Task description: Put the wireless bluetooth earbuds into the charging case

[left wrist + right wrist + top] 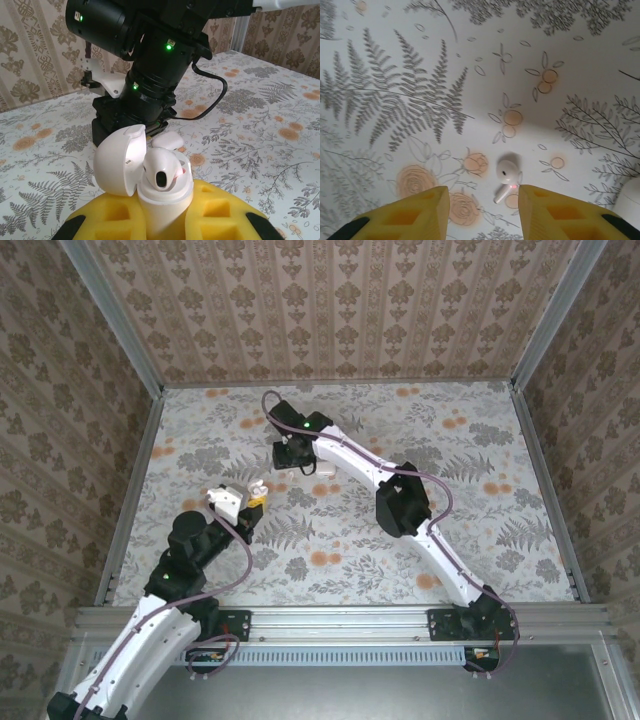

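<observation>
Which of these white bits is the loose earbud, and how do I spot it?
Start at the flower-patterned table and find the right gripper, its yellow fingers pointing down at it. Just beyond their tips lies the loose earbud. It is tiny, with a short stem and a red glint, unlike the larger rounded white object nearby.

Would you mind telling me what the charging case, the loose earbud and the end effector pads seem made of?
Charging case: smooth, glossy white plastic, judging by highlights on its lid. Loose earbud: apparently the same glossy white plastic. End effector pads: matte yellow, with moulded pockets; probably foam or soft rubber.
</observation>
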Motion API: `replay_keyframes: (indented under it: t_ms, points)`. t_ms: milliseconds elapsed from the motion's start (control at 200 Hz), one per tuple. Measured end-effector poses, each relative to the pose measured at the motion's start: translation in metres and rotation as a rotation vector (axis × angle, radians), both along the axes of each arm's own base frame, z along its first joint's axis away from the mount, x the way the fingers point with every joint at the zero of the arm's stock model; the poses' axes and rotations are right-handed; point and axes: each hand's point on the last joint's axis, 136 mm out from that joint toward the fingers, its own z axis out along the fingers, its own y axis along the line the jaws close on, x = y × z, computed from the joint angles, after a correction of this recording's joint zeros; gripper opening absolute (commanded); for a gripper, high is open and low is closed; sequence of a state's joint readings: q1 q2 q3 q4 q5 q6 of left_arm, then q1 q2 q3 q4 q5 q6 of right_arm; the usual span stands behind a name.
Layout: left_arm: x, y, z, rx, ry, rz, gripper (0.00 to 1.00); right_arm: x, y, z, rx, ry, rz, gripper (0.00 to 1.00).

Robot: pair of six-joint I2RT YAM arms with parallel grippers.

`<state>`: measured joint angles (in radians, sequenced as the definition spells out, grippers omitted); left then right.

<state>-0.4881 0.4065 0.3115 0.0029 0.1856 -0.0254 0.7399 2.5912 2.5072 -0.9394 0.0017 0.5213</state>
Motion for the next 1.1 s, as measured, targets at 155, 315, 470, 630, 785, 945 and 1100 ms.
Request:
replay_keyframes:
  t_ms: [155, 315, 470, 630, 785, 945, 1100]
  points:
    - [0.000, 0.001, 0.000, 0.000, 0.000, 0.003, 0.00, -0.002, -0.007, -0.022, -0.058, 0.022, 0.008, 0.42]
    - [0.001, 0.001, -0.001, 0.001, 0.002, 0.005, 0.00, -0.005, -0.008, -0.034, -0.086, 0.034, 0.019, 0.42]
    - [0.001, 0.001, -0.001, 0.002, 0.005, 0.004, 0.00, -0.004, -0.009, -0.035, -0.097, 0.023, 0.029, 0.41]
    - [0.001, 0.000, -0.001, 0.001, 0.005, 0.001, 0.00, -0.001, -0.007, -0.038, -0.097, 0.012, 0.038, 0.39]
    - [0.000, -0.001, -0.001, 0.000, 0.006, -0.006, 0.00, 0.000, -0.005, -0.044, -0.105, 0.005, 0.055, 0.34]
    - [0.000, -0.001, -0.004, 0.001, 0.010, -0.010, 0.00, 0.002, -0.004, -0.045, -0.107, -0.009, 0.063, 0.20]
    - [-0.001, -0.002, -0.004, 0.000, 0.010, -0.014, 0.00, 0.002, -0.003, -0.044, -0.113, -0.015, 0.080, 0.12]
